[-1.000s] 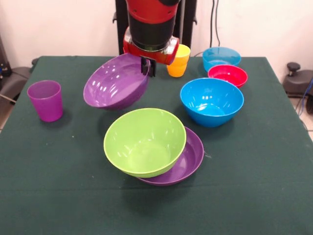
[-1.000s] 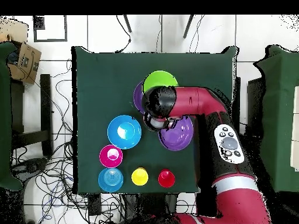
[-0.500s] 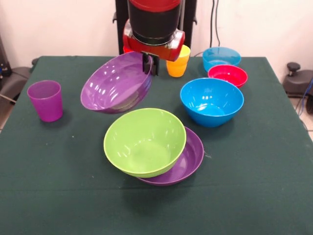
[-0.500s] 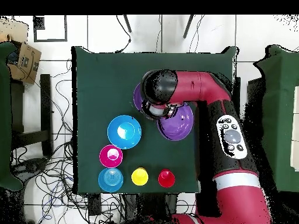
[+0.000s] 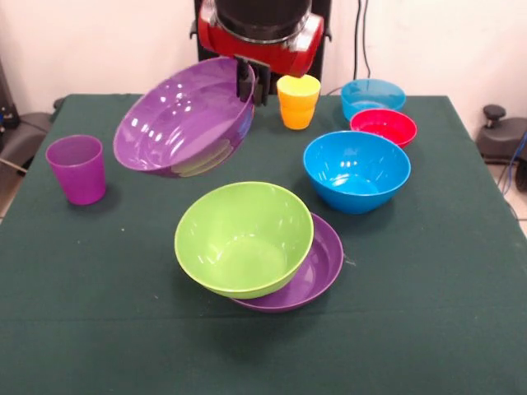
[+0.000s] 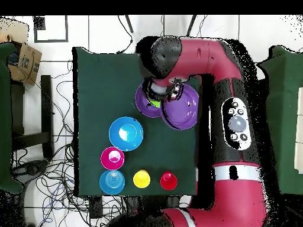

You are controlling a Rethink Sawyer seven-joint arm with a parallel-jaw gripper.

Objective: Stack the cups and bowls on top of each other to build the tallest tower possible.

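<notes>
A glossy large purple plastic bowl (image 5: 183, 118) hangs tilted above the table, open side facing forward. Below it, a lime green plastic bowl (image 5: 244, 238) sits lopsided in a second purple bowl (image 5: 323, 265). The large blue bowl (image 5: 356, 170) stands upright alongside, apart from them.

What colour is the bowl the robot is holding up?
Purple: the held bowl hangs tilted from the gripper, clearest in the front view.

Bright even light, soft shadows on table (image 5: 99, 329), glare on held purple bowl (image 5: 181, 123).
</notes>
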